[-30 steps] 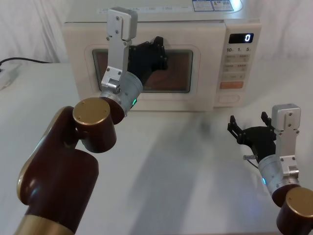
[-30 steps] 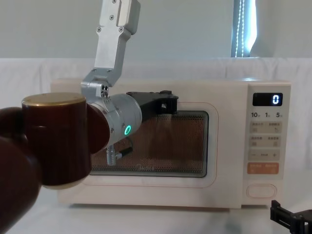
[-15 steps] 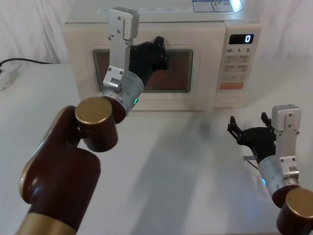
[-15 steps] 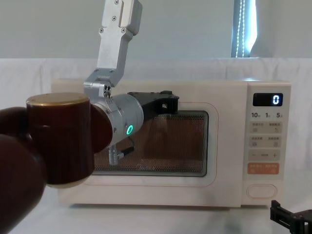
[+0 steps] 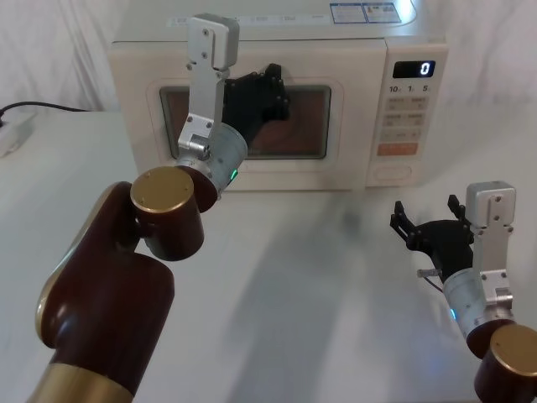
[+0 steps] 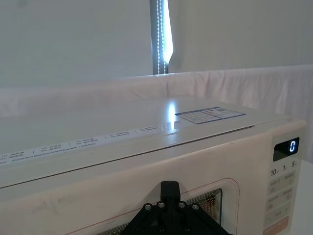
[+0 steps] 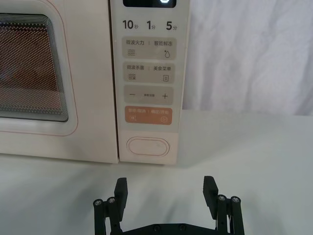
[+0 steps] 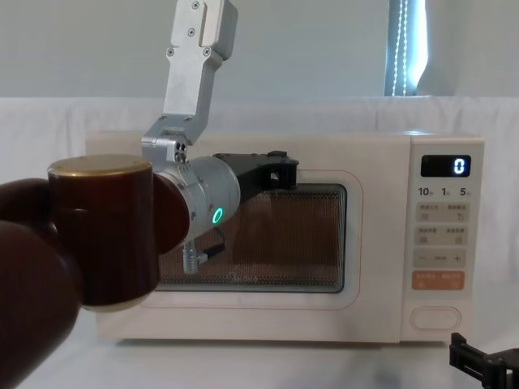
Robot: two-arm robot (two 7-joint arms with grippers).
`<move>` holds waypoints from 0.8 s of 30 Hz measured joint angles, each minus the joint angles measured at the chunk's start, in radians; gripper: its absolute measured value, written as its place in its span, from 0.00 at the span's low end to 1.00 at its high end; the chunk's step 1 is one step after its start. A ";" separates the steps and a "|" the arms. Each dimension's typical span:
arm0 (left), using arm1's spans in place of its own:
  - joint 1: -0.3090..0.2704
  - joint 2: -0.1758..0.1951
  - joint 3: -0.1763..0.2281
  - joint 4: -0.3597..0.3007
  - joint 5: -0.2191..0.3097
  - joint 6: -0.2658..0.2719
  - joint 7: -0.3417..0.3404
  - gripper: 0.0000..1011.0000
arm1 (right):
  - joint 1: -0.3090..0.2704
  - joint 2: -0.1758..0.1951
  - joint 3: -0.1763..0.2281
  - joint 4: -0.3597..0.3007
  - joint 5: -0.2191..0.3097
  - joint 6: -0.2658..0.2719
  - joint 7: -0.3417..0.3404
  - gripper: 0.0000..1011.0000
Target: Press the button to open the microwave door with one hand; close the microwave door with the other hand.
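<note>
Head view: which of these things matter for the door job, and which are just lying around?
Job:
- microwave
- microwave door, shut
- button
- left gripper, at the door window
- right gripper, open, facing the button

Lying about:
- black cable
- table

A white, smooth table (image 5: 294,285) fills the lower frame of the head view. A cream, boxy microwave (image 5: 252,50) with a dark window and black digital display stands on it at the upper centre. At the far left edge, a black cable (image 5: 46,105) and a pale object (image 5: 10,134) lie on the surface.
</note>
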 joint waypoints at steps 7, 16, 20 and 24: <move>-0.003 0.000 0.003 0.006 0.004 -0.002 -0.001 0.00 | 0.000 0.000 0.001 0.000 0.000 0.000 0.000 0.99; -0.006 -0.003 0.002 0.010 0.004 -0.004 -0.004 0.00 | 0.000 0.000 0.000 0.000 0.000 0.000 0.000 0.99; 0.012 -0.001 0.000 -0.016 -0.002 -0.002 -0.006 0.00 | 0.000 0.000 0.000 0.000 0.000 0.000 0.000 0.99; 0.037 0.004 -0.003 -0.053 -0.008 0.005 -0.007 0.00 | 0.000 0.000 0.000 0.000 0.000 0.000 0.000 0.99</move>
